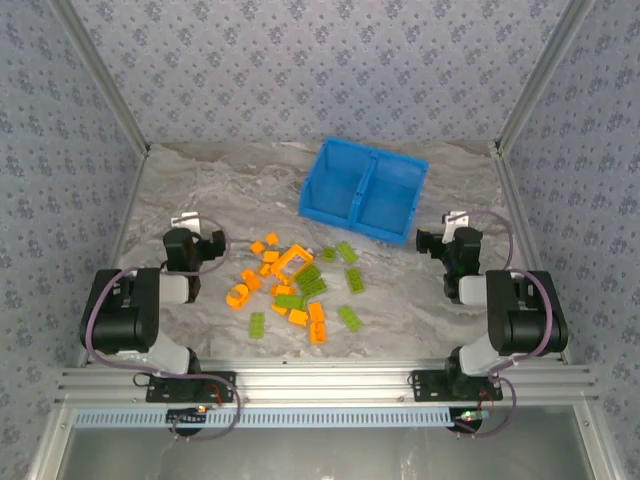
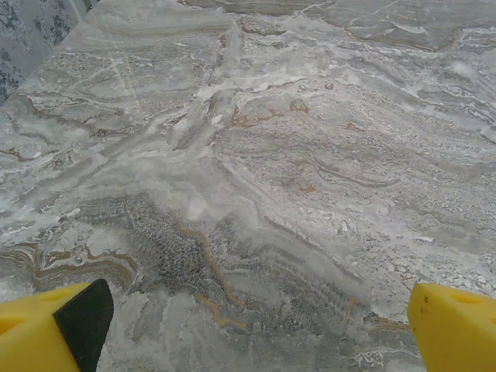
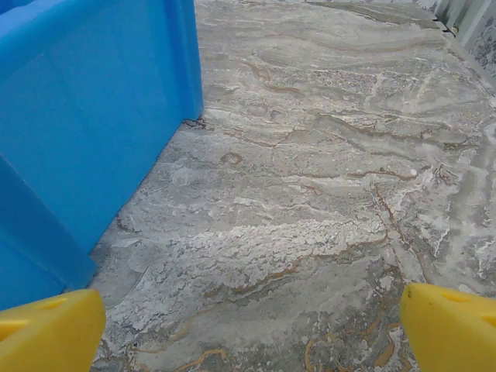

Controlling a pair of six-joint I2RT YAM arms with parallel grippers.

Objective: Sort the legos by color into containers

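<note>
Patterned grey-blue walls (image 1: 300, 60) close in a grey marbled worktop (image 1: 200, 190) on three sides. Overhead: the small orange and lime-green studded plastic bricks (image 1: 295, 285) lie loosely heaped at centre, nearer the left arm. The bright blue two-compartment plastic bin (image 1: 313, 180) sits askew beyond them to the right, and no brick is visible in either half. Left hand (image 1: 192, 232) hangs just left of the heap, right hand (image 1: 450, 228) just beside the bin's near right corner; both gape wide, holding nothing. Judgement: sorting not begun, and the step in hand is the first pick. The next move calls for the right hand to swing left over an outlying brick, since the middle ones crowd and touch. Left wrist: yellow fingers (image 2: 46, 329) spread wide over bare stone, open room ahead, wall at far left. Right wrist: yellow fingers spread likewise, with the bin's outer wall (image 3: 85, 132) close on the left. Swinging that way risks knocking it; the room to the right is free.
</note>
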